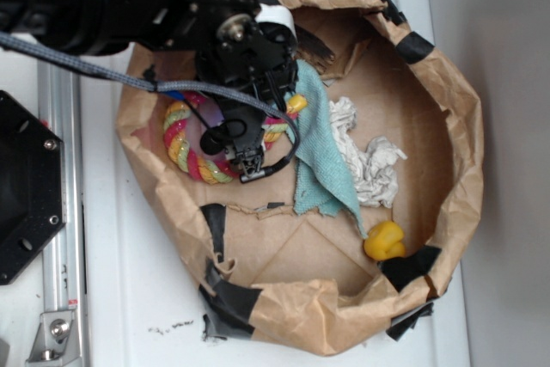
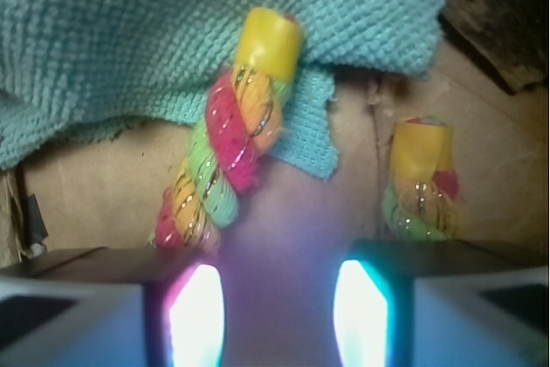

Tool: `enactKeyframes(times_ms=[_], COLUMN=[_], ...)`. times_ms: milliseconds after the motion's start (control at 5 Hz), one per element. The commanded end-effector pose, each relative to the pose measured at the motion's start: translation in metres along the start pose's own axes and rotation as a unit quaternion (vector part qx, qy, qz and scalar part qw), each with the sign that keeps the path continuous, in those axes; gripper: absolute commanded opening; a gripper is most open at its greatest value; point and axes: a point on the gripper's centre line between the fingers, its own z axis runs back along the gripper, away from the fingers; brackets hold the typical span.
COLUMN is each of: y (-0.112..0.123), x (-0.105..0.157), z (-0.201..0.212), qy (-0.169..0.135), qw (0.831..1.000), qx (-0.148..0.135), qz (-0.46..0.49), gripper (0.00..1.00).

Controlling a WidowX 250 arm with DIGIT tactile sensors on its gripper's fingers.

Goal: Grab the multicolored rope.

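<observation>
The multicolored rope (image 1: 182, 139) lies curved in a U on the brown paper floor, twisted from red-pink, yellow and pale green strands. In the wrist view one arm of the rope (image 2: 232, 152) runs up to a yellow end resting on the teal cloth (image 2: 129, 32). The rope's other yellow end (image 2: 418, 182) stands to the right. My gripper (image 2: 278, 315) is open, its glowing pads (image 2: 196, 315) apart over bare paper, between the rope's two arms. From outside, the gripper (image 1: 236, 131) hangs directly over the rope's loop and hides its middle.
A crumpled brown paper wall (image 1: 455, 152) patched with black tape rings the area. The teal cloth (image 1: 320, 148) lies right of the rope, then a white crumpled rag (image 1: 365, 156). A small yellow toy (image 1: 384, 241) sits near the lower right wall.
</observation>
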Motion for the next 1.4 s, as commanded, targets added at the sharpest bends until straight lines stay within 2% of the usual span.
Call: enactKeyframes(times_ms=[0, 200, 400, 600, 1000, 1200], y=[-0.021, -0.025, -0.022, -0.018, -0.017, -0.01], x=[-0.015, -0.007, 0.007, 0.019, 0.02, 0.013], z=[0.002, 0.012, 0.009, -0.003, -0.032, -0.022], qy=[0.009, -0.011, -0.028, -0.023, 0.004, -0.012], qw=[0.999, 1.0, 0.999, 0.999, 1.0, 1.0], qx=[-0.007, -0.015, -0.024, -0.026, -0.016, -0.023], qz=[-0.04, -0.025, -0.006, 0.008, -0.002, 0.007], gripper=[0.0, 1.0, 1.0, 1.0, 1.0, 0.63])
